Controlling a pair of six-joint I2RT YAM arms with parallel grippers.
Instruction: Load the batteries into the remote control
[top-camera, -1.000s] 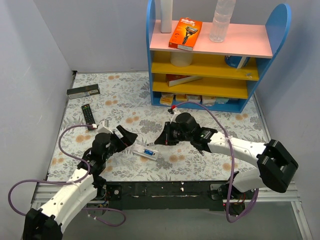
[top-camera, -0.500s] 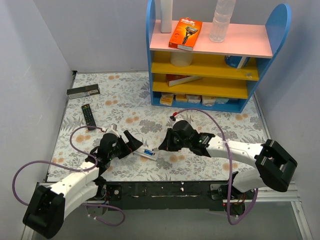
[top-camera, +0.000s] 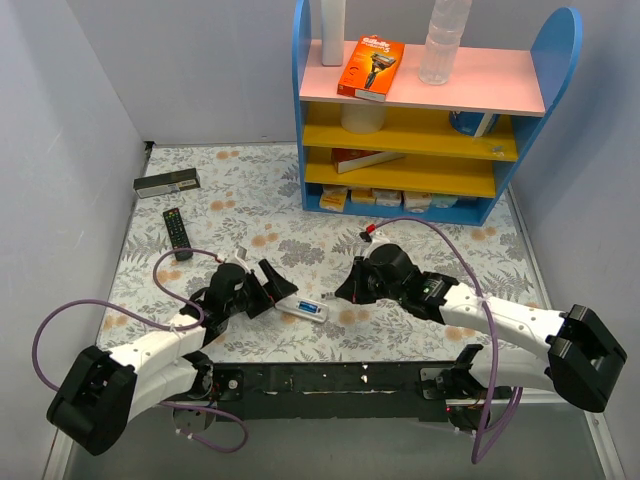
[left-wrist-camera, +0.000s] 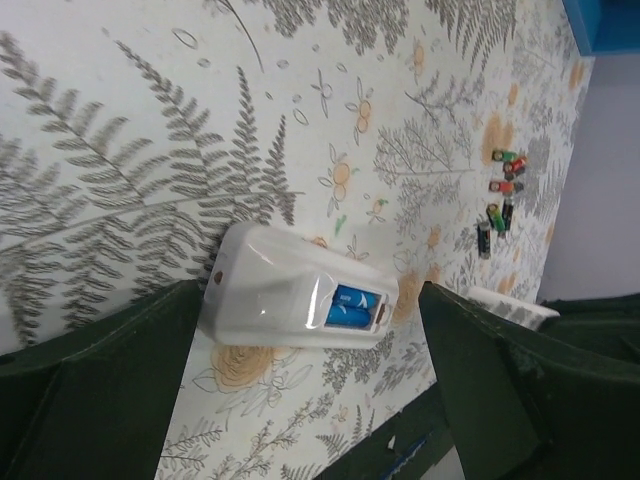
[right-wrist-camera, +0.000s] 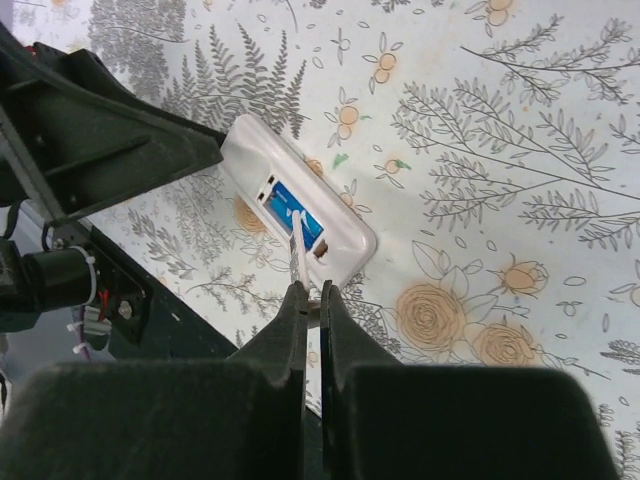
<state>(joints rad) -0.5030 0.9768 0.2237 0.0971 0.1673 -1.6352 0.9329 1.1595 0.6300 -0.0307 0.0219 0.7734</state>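
Small white remote control (top-camera: 303, 309) lies face down between the two claws, its battery bay uncovered.

The left claw (left-wrist-camera: 310, 300) is released, its fingers (left-wrist-camera: 110, 370) spread wide with the remote control lying lengthwise in the gap between them; one end is just beside one finger, and nothing is gripped. Two blue batteries (left-wrist-camera: 350, 305) sit side by side in the bay. The right claw (right-wrist-camera: 312, 292) is clenched on a thin white piece (right-wrist-camera: 298, 235), seen edge-on. That piece sticks straight out past its fingertips, and its far end reaches over the open bay. A small cluster of loose cells (left-wrist-camera: 500, 190), in red, green and black wrappers, lies on the flowered table cover (top-camera: 430, 240), well out beyond the left claw's fingertips.
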